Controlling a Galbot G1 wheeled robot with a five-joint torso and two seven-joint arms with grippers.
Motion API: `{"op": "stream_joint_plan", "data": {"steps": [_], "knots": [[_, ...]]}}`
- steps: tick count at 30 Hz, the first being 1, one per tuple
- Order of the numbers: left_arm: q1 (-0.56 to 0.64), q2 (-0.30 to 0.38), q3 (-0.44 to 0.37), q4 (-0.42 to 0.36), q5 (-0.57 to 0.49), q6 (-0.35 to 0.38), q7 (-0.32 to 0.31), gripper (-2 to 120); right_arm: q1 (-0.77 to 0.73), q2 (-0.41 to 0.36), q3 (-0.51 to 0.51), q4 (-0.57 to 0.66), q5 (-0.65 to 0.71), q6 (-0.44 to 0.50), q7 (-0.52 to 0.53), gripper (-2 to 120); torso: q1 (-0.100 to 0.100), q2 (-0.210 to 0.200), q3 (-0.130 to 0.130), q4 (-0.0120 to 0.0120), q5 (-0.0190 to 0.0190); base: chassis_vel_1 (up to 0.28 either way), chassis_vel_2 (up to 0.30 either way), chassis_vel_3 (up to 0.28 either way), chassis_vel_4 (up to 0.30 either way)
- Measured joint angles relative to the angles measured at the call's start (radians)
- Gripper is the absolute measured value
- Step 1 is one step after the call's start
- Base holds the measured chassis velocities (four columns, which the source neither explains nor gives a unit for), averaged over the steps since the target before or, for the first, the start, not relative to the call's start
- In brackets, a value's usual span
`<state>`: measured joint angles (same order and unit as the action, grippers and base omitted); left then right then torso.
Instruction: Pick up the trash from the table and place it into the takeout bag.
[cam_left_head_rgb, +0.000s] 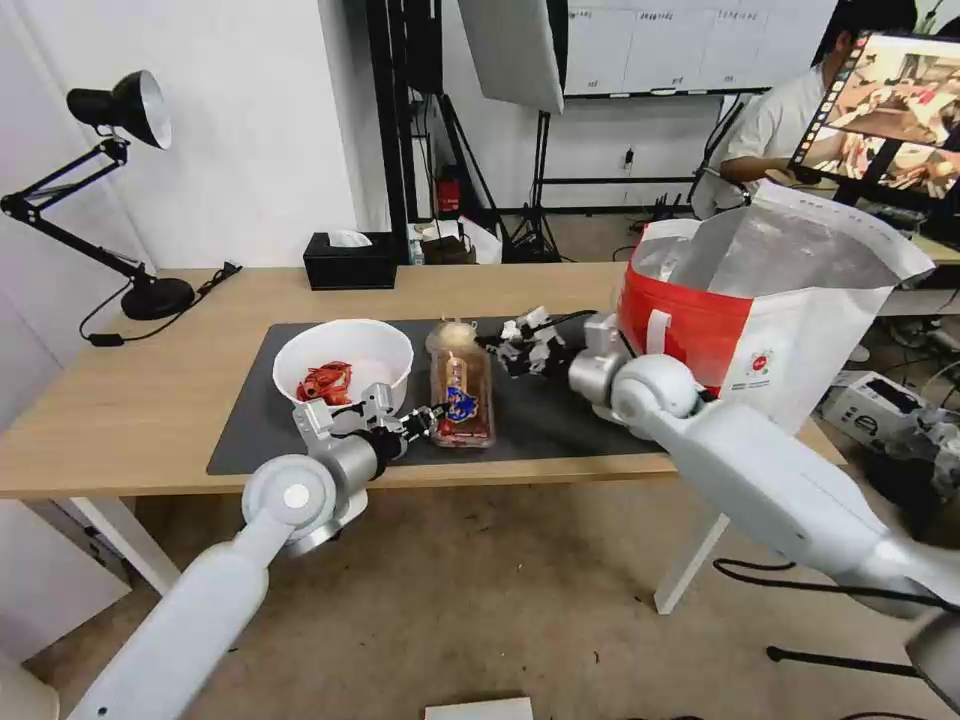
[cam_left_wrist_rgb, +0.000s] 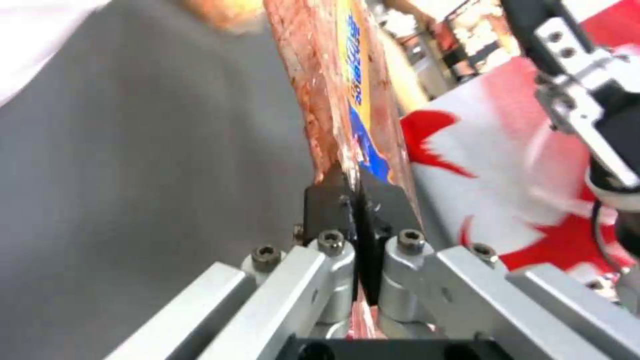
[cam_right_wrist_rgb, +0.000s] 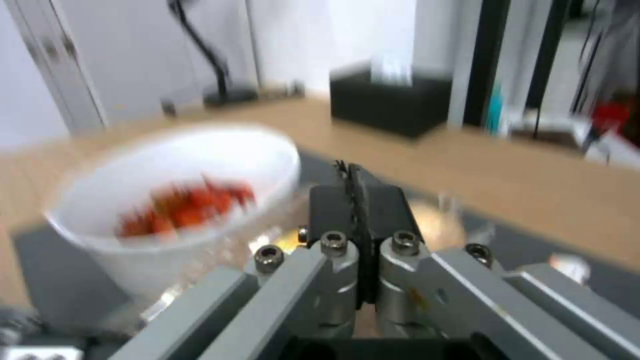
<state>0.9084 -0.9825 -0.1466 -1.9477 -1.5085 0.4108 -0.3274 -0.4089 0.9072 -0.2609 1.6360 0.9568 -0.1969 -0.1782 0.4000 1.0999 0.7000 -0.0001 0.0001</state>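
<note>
Sitting on the mat (cam_left_head_rgb: 250, 430), the bowl (cam_left_head_rgb: 343, 362) of red scraps waits unbagged. Beside it the left gripper (cam_left_head_rgb: 432, 417), arm low over the table edge, pinches the near end of a tray (cam_left_head_rgb: 461, 390). Right gripper (cam_left_head_rgb: 522, 345), pads pressed together and empty, hovers before the bag (cam_left_head_rgb: 760, 320).

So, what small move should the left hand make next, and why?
Probably lift. The left hand is shut on the near edge of the clear plastic tray, which is held above the dark mat, and the takeout bag stands open to the right. The right hand, shut, hovers beyond the tray.
</note>
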Motion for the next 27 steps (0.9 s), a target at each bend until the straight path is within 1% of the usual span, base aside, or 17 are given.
{"op": "stream_joint_plan", "data": {"steps": [2,5,6,8,9,11,12,13,14,15,16,18,19,20,23,24,27], "knots": [[0.004,0.006,-0.007,-0.017,-0.001,-0.003,0.003,0,-0.021,-0.009,0.016,0.035,0.009,0.018,0.02,0,0.0,0.0,0.0,0.0,0.0,0.0,0.0,0.0,0.0],[0.024,0.028,-0.035,-0.076,0.002,-0.013,0.008,0,-0.149,-0.03,0.1,0.2,0.026,0.102,0.12,0,0.0,0.0,0.0,0.0003,-0.0001,0.0,0.0,0.0,0.0],[0.024,0.028,-0.035,-0.076,0.002,-0.013,0.008,0,-0.149,-0.03,0.1,0.2,0.026,0.102,0.12,0,0.0,0.0,0.0,0.0003,-0.0001,0.0,0.0,0.0,0.0],[0.035,0.045,-0.058,-0.112,0.029,-0.028,0.017,0,-0.301,-0.045,0.203,0.318,0.008,0.124,0.164,0,0.0,0.0,0.0,0.0003,-0.0002,0.0,0.0,0.0,0.0],[0.035,0.045,-0.058,-0.112,0.029,-0.028,0.017,0,-0.301,-0.045,0.203,0.318,0.008,0.124,0.164,0,0.0,0.0,0.0,0.0003,-0.0002,0.0,0.0,0.0,0.0],[0.036,0.066,-0.079,-0.132,0.068,-0.049,0.041,0,-0.437,-0.073,0.297,0.395,-0.073,0.147,0.165,10,0.0,0.0,0.0,0.0,-0.0001,0.0,0.0,0.0,0.0],[0.036,0.066,-0.079,-0.132,0.068,-0.049,0.041,0,-0.437,-0.073,0.297,0.395,-0.073,0.147,0.165,10,0.0,0.0,0.0,0.0,-0.0001,0.0,0.0,0.0,0.0],[0.027,0.081,-0.09,-0.137,0.088,-0.065,0.07,0,-0.538,-0.088,0.372,0.446,-0.123,0.16,0.152,18,0.0,0.0,0.0,0.0001,-0.0001,0.0,0.0,0.0,0.0],[0.016,0.09,-0.093,-0.138,0.106,-0.077,0.093,0,-0.603,-0.094,0.417,0.481,-0.145,0.166,0.142,22,0.0,0.0,0.0,0.0001,0.0,0.0,0.0,0.0,0.0],[0.002,0.098,-0.093,-0.138,0.124,-0.091,0.113,0,-0.66,-0.096,0.454,0.509,-0.163,0.173,0.134,26,0.0,0.0,0.0,-0.0001,-0.0002,0.0,0.0,0.0,0.0],[0.002,0.098,-0.093,-0.138,0.124,-0.091,0.113,0,-0.66,-0.096,0.454,0.509,-0.163,0.173,0.134,26,0.0,0.0,0.0,-0.0001,-0.0002,0.0,0.0,0.0,0.0],[-0.046,0.106,-0.08,-0.138,0.16,-0.121,0.151,0,-0.808,-0.092,0.53,0.565,-0.21,0.189,0.111,37,0.0,0.0,0.0,0.0001,-0.0001,0.0,0.0,0.0,0.0],[-0.074,0.107,-0.066,-0.134,0.176,-0.136,0.167,0,-0.876,-0.079,0.567,0.582,-0.239,0.202,0.099,41,0.0,0.0,0.0,-0.0001,-0.0001,0.0,0.0,0.0,0.0],[-0.074,0.107,-0.066,-0.134,0.176,-0.136,0.167,0,-0.876,-0.079,0.567,0.582,-0.239,0.202,0.099,41,0.0,0.0,0.0,-0.0001,-0.0001,0.0,0.0,0.0,0.0],[-0.168,0.105,-0.004,-0.107,0.224,-0.189,0.199,0,-1.047,-0.021,0.654,0.607,-0.319,0.233,0.077,56,0.0,0.0,0.0,-0.0001,0.0001,0.0,0.0,0.0,0.0],[-0.168,0.105,-0.004,-0.107,0.224,-0.189,0.199,0,-1.047,-0.021,0.654,0.607,-0.319,0.233,0.077,56,0.0,0.0,0.0,-0.0001,0.0001,0.0,0.0,0.0,0.0],[-0.278,0.084,0.077,-0.06,0.244,-0.222,0.203,0,-1.197,0.042,0.715,0.612,-0.445,0.254,0.076,71,0.0,0.0,0.0,0.0001,-0.0001,0.0,0.0,0.0,0.0]]}}
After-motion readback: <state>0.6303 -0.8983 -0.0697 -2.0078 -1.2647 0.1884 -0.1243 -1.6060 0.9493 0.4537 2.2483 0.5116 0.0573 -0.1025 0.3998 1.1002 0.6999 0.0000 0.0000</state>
